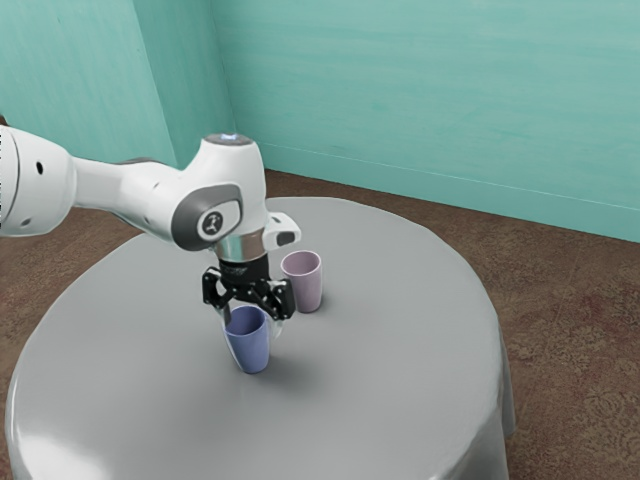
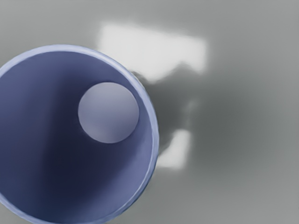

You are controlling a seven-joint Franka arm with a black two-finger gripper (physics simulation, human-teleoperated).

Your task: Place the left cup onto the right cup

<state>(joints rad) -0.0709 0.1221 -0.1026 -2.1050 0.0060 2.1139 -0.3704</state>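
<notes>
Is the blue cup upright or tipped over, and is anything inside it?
Upright and empty: the blue cup stands on its base, mouth up, and its bare bottom shows inside.

Round grey-clothed table [image 1: 400, 400] on a brown patterned carpet [image 1: 570, 300], teal walls [image 1: 420, 80] meeting in a corner behind

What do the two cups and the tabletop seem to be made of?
Blue cup: likely smooth plastic, uniform colour, thin rim, faint sheen. Pink cup: same look. Tabletop: grey, semi-gloss, showing blurred light patches; its draped edge suggests a coated cloth, though uncertain.
</notes>
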